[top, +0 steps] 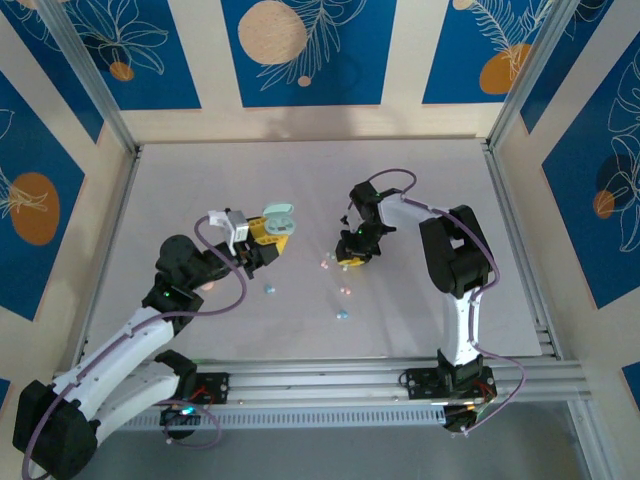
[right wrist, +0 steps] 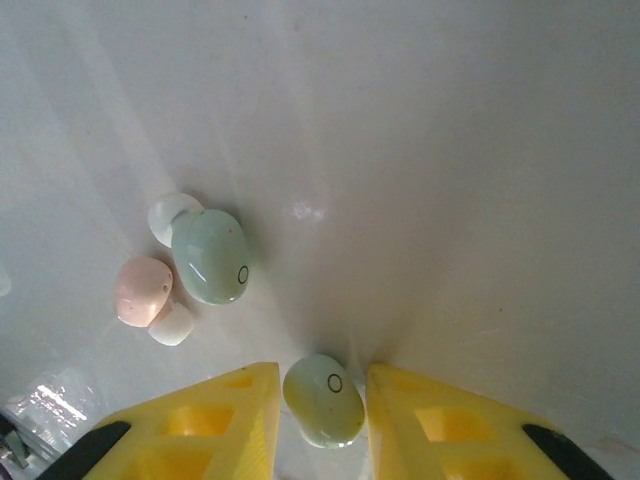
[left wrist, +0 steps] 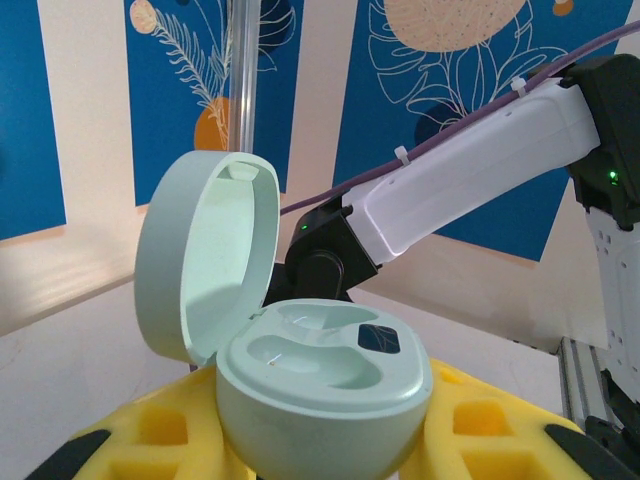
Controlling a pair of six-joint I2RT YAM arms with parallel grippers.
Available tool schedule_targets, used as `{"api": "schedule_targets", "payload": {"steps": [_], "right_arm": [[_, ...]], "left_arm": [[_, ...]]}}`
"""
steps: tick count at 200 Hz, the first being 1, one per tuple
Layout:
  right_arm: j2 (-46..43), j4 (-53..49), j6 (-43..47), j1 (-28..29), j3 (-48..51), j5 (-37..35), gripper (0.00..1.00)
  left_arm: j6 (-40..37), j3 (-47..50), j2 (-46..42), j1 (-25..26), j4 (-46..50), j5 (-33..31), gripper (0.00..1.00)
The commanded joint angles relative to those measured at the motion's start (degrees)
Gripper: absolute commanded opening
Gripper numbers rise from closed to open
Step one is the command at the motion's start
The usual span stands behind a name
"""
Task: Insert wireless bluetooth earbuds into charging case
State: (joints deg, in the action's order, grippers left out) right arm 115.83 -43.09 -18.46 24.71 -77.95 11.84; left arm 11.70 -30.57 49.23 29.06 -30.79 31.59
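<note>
My left gripper (top: 266, 238) is shut on the base of a mint green charging case (left wrist: 325, 400), held up off the table. The case's lid (left wrist: 210, 250) stands open and both wells are empty. My right gripper (right wrist: 322, 415) is down at the table with its yellow fingers (right wrist: 220, 420) on either side of a mint green earbud (right wrist: 322, 400). A thin gap shows on each side, so it is open. A second mint earbud (right wrist: 210, 257) and a pink earbud (right wrist: 142, 290) lie just beyond, to the left, touching each other.
Two light blue earbuds (top: 268, 289) (top: 341, 313) lie loose on the white table (top: 430, 180) nearer the arm bases. The right arm (left wrist: 460, 170) crosses behind the held case. Metal frame posts and rails edge the table.
</note>
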Motion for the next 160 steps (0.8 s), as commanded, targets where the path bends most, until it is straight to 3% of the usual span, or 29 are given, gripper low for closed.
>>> {"api": "schedule_targets", "payload": {"steps": [1, 160], "right_arm": [[0.5, 0.1, -0.6, 0.2, 1.3, 2.6, 0.29], [-0.5, 4.0, -2.2, -0.5, 2.2, 3.9, 0.32]], "left_arm": [[0.6, -0.9, -0.4, 0.3, -0.9, 0.3, 0.29], [1.2, -1.3, -0.1, 0.3, -0.9, 0.6, 0.30]]}}
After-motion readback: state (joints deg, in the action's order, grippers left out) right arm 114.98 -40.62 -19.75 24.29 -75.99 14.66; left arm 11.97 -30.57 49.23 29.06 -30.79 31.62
